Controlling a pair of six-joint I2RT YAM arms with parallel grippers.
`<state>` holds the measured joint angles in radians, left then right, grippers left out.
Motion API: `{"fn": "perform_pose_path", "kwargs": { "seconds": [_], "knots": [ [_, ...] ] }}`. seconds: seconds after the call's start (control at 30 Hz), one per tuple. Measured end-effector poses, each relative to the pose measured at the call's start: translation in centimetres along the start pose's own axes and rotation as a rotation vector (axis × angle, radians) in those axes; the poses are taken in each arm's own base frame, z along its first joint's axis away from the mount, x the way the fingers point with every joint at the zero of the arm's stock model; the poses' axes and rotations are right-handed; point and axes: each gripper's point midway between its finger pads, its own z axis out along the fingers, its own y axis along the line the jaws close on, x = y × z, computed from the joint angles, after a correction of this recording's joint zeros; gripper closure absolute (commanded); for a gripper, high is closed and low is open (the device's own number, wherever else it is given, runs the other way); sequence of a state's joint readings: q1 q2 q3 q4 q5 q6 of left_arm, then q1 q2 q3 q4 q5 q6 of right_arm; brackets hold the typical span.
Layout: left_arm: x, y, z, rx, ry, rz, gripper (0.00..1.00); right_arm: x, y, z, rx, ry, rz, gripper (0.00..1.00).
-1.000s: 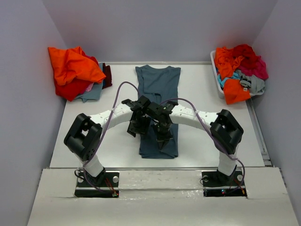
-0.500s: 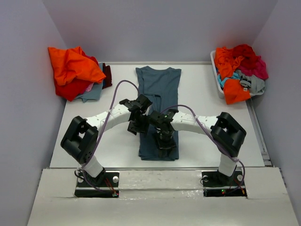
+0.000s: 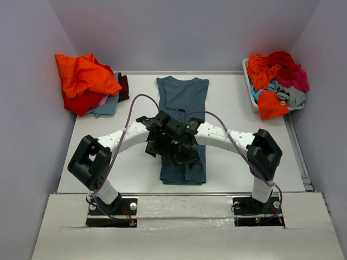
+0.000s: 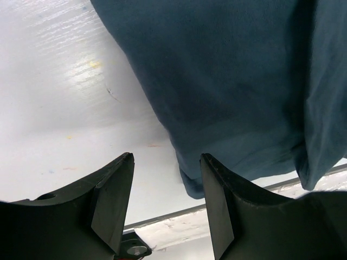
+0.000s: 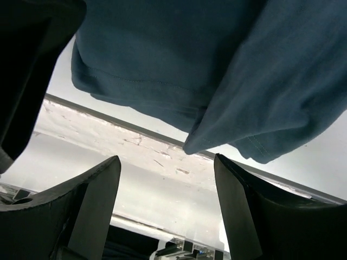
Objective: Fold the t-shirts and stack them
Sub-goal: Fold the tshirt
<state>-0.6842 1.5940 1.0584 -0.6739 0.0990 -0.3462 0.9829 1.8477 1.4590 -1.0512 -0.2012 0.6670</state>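
Slate-blue t-shirt, middle hidden beneath left pincer, right pincer, both gaping

One slate-blue t-shirt is on the one table. The pile at the far left shows five colours: orange, red, pink, grey-blue and dark maroon. That is probably five shirts, though the crumpling hides where one ends and the next begins. One white bin holds a heap that also shows five colours: orange, red, magenta, teal and grey. Two arms are in view, the left arm and the right arm.
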Motion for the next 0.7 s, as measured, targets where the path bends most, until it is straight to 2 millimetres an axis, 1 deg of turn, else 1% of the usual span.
{"fn": "perform_pose_path", "kwargs": {
  "seconds": [0.1, 0.17, 0.3, 0.4, 0.5, 0.7],
  "knots": [
    [0.0, -0.2, 0.0, 0.008, -0.001, -0.002, 0.37, -0.2, -0.3, -0.2, 0.024, -0.019, 0.012, 0.25],
    [0.0, -0.2, 0.0, 0.008, -0.001, -0.005, 0.37, 0.1, -1.0, 0.1, 0.04, -0.028, 0.029, 0.25],
    [0.3, -0.2, -0.2, 0.015, -0.005, -0.012, 0.36, 2.3, -3.0, 0.6, 0.075, -0.001, 0.073, 0.25],
    [1.2, -0.2, -0.4, 0.034, -0.002, -0.02, 0.37, 3.7, -4.3, 1.1, 0.095, 0.015, 0.111, 0.25],
    [2.4, -0.1, -0.3, 0.049, 0.015, -0.035, 0.36, 4.5, -5.3, 1.5, 0.105, 0.017, 0.157, 0.25],
    [4.6, -0.3, 0.0, 0.096, 0.046, -0.067, 0.36, 4.3, -6.6, 1.1, 0.086, -0.045, 0.25, 0.24]
  ]
}}
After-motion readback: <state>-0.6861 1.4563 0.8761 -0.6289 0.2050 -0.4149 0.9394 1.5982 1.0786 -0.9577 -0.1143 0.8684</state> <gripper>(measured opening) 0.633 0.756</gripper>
